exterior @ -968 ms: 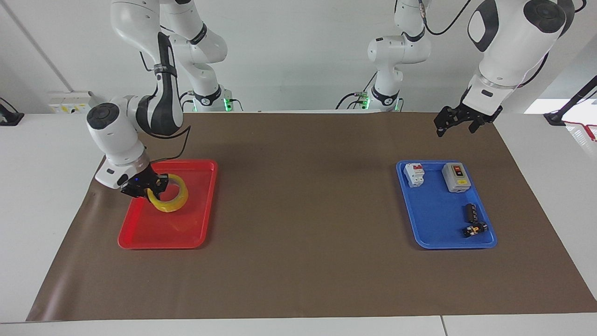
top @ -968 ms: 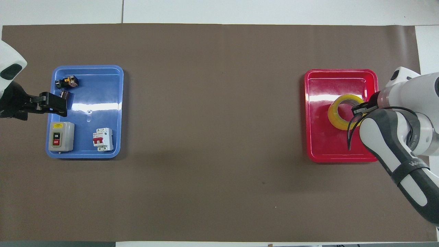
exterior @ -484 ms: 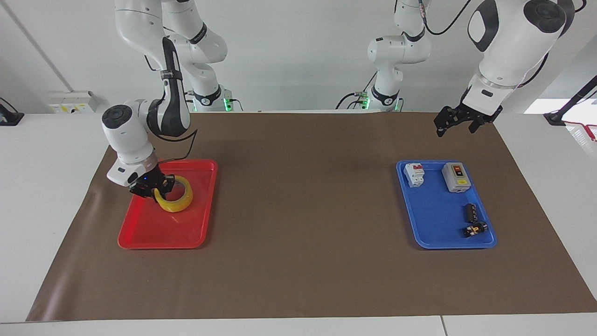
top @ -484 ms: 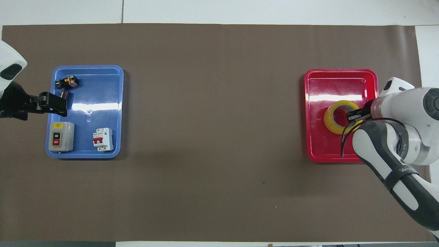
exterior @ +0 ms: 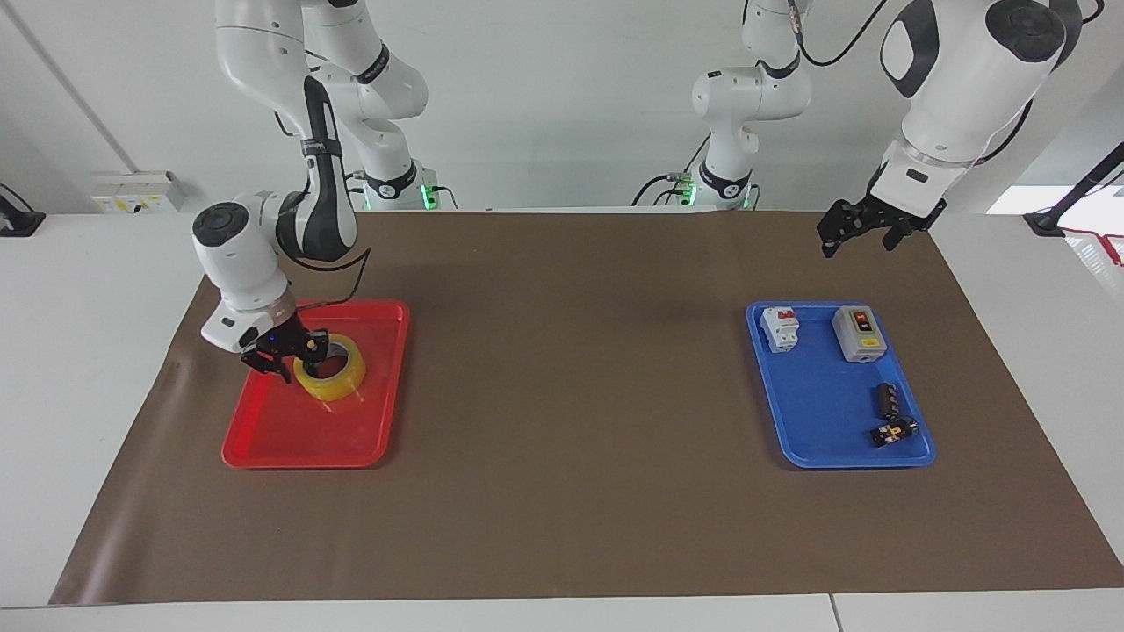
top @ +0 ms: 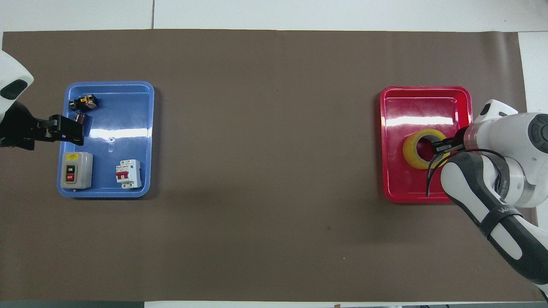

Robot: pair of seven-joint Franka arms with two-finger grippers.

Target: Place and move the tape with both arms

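In red tray (exterior: 290, 443): tape (exterior: 338, 379) lying flat, near the middle. Right gripper (exterior: 294, 351) straddling tape wall, fingers parted, one dipping into core. Above worktop beside blue tray (exterior: 808, 439): left gripper (exterior: 856, 233) waiting, fingers spread, gripping nothing.

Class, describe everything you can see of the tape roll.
The tape is a wide ring of translucent yellow film, glossy, with an open round hole showing red through it. It lies flat in the red tray, near the middle. The right gripper is at its rim, one finger inside the hole; whether it grips cannot be told.
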